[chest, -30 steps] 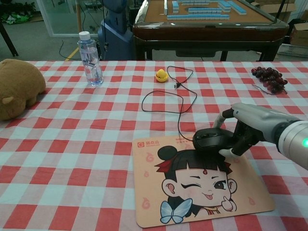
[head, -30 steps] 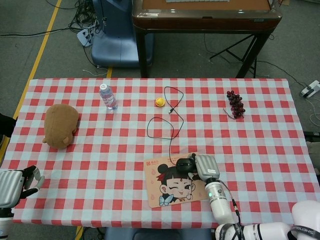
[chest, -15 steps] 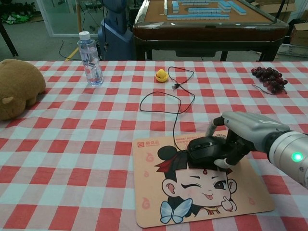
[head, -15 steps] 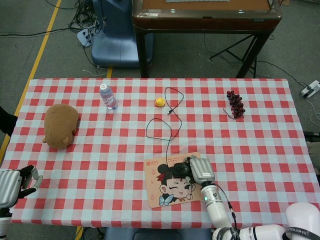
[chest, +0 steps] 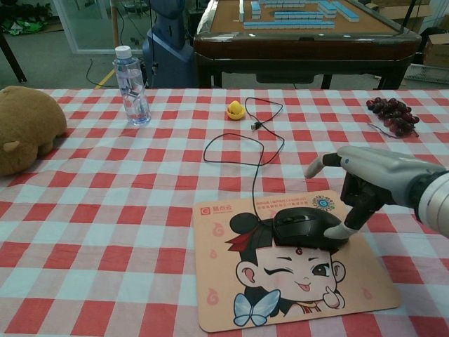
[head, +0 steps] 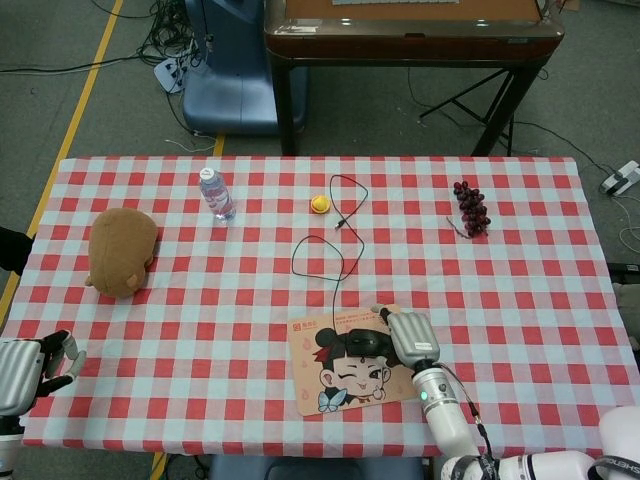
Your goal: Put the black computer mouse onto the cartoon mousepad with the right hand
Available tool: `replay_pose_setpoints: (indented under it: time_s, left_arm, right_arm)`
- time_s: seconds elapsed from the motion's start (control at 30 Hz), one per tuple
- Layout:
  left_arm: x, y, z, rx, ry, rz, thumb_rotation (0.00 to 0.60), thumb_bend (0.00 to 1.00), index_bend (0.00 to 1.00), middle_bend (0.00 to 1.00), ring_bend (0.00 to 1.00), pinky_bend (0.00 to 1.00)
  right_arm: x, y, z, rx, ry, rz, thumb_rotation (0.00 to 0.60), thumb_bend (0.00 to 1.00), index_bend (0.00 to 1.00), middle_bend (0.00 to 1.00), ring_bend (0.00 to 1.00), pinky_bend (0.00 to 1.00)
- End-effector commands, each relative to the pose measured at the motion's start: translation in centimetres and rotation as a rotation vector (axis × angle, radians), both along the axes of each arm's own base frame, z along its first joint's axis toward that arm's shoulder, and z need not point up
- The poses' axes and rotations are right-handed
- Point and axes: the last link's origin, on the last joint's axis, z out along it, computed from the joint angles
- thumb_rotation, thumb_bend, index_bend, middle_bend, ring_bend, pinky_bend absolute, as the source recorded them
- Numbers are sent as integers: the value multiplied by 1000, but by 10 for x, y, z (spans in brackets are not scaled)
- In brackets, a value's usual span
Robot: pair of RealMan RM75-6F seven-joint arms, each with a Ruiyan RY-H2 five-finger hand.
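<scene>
The black computer mouse lies on the upper part of the cartoon mousepad, over the drawn girl's hair. Its cable loops away across the checked cloth. My right hand hovers just right of the mouse with its fingers lifted and spread. Only the thumb tip stays by the mouse's right side, and I cannot tell whether it touches. From the head view, the mouse sits on the mousepad beside the right hand. My left hand hovers empty at the table's near left corner.
A water bottle and a brown plush toy stand at the left. A small yellow toy sits near the cable's end, and dark grapes lie far right. A mahjong table stands behind.
The right hand moved the mouse slightly on the pad, then lifted its fingers and stayed beside it. The left hand stayed put.
</scene>
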Motion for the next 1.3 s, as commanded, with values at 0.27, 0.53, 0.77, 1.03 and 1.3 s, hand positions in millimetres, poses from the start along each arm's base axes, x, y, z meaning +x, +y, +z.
replay_pose_setpoints:
  time_s: [0.27,0.53,0.77,1.03,1.3]
  left_arm:
    - [0,1,-2,-4,6,2,600,568,556,896,819,1000]
    - [0,0,-1,-2,4,3,600,568,556,896,819,1000]
    - [-1,0,0,1,0,4,600,568,556,896,819,1000]
    - [-1,1,-1,-2,3,4,600,567,556,896,819,1000]
    - [-1,1,-1,0,4,5,600,568,556,896,819,1000]
  right_arm:
    - [-13,0,21,104,46,-24,600,537,194,1000,1000,1000]
    - [-21,1,18,160,50,-43,600,963,175,1000,1000,1000]
    - [-24,-1,14,155,43,-56,600,1000,175,1000,1000,1000]
    - [-26,1,8,173,39,-61,600,1000,175,1000,1000,1000]
    - [-29,4,5,193,34,-71,600,1000,175,1000,1000,1000]
